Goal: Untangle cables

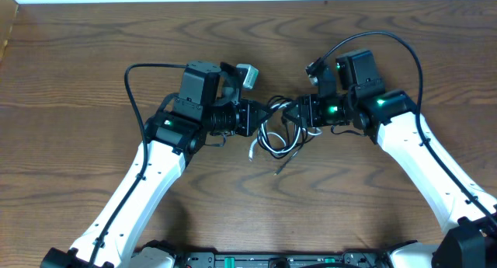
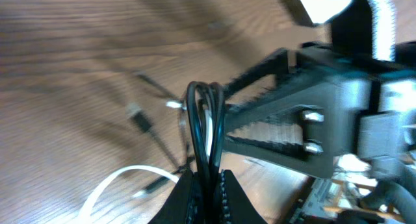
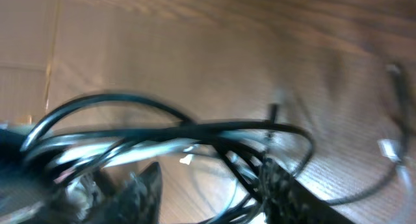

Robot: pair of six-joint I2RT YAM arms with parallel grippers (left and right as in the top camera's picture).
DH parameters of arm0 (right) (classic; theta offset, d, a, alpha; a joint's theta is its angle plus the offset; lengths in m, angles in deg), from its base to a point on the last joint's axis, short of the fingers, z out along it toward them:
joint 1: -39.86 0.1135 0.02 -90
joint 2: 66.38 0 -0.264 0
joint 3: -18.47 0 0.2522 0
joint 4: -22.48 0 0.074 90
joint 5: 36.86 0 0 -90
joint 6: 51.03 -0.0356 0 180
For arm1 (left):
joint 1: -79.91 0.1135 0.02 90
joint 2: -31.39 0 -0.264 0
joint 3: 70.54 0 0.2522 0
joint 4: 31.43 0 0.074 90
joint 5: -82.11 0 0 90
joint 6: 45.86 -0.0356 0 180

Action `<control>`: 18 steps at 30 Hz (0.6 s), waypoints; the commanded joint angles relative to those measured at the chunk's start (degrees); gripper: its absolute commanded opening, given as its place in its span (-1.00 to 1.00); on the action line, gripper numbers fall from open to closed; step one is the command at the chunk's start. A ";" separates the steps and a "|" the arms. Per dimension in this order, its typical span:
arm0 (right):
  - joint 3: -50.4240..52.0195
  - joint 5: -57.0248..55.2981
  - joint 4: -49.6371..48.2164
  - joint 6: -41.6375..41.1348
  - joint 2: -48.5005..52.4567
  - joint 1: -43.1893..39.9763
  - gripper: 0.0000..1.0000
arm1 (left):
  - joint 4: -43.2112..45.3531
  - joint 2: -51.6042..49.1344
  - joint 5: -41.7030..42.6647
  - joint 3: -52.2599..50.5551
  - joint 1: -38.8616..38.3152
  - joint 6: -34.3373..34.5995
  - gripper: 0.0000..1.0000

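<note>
The cables (image 1: 276, 133) hang as a tangled bundle of black and white loops between my two grippers, just above the table's middle. My left gripper (image 1: 254, 118) is shut on several black cable strands (image 2: 204, 123), which rise upright from its jaws (image 2: 207, 197). The white cable (image 2: 114, 184) curves away below left, and its end (image 1: 254, 150) hangs above the wood. My right gripper (image 1: 300, 113) faces the left one across the bundle. Its fingers (image 3: 281, 185) stand apart, with black and white strands (image 3: 195, 136) running across and between them. A black plug end (image 1: 283, 166) hangs above the table.
The wooden table (image 1: 93, 43) stretches on all sides of the bundle. The right gripper's body (image 2: 305, 113) fills the right half of the left wrist view, close to the held loops. Thick black arm wires (image 1: 136, 74) arc over each arm.
</note>
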 commanded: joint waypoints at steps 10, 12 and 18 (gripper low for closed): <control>0.39 -15.78 2.91 -4.39 9.99 -0.52 -0.78 | 8.76 -0.15 11.32 0.94 0.15 8.98 -0.85; 0.39 -16.94 4.00 -5.25 11.26 -1.64 -0.89 | 8.68 -0.15 11.23 0.94 0.90 8.92 -0.85; 0.39 -29.24 11.56 -6.82 12.09 -7.23 -0.98 | 8.59 -0.09 11.23 0.94 8.61 8.90 -0.85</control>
